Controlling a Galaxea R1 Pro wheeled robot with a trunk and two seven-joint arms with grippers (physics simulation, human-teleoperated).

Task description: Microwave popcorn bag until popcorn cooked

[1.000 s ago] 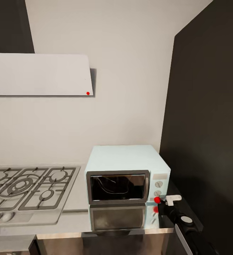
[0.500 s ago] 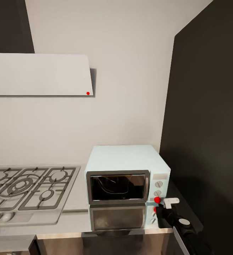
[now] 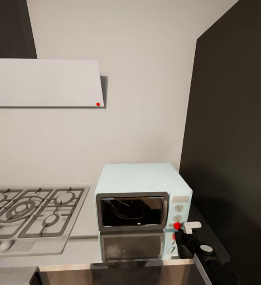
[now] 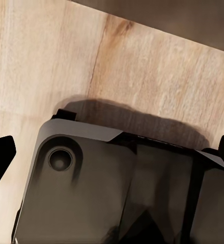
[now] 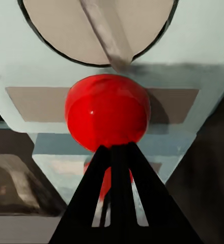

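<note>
Popcorn bag: a faint outline behind the dark glass door of the microwave [image 3: 142, 198] may be it, too dim to be sure. The microwave stands on the desk [image 3: 82, 247] beside the gas hob [image 3: 27, 213]. From the head, the right hand [image 3: 180, 230] reaches its lower front corner at the red indicator light [image 3: 177, 225]. The right wrist view adds the fingers [image 5: 117, 203] pressed together, their tip against that light [image 5: 107, 112], below a white knob [image 5: 99, 28]. The left hand [image 4: 112, 147] hangs spread wide over wood floor [image 4: 51, 56].
</note>
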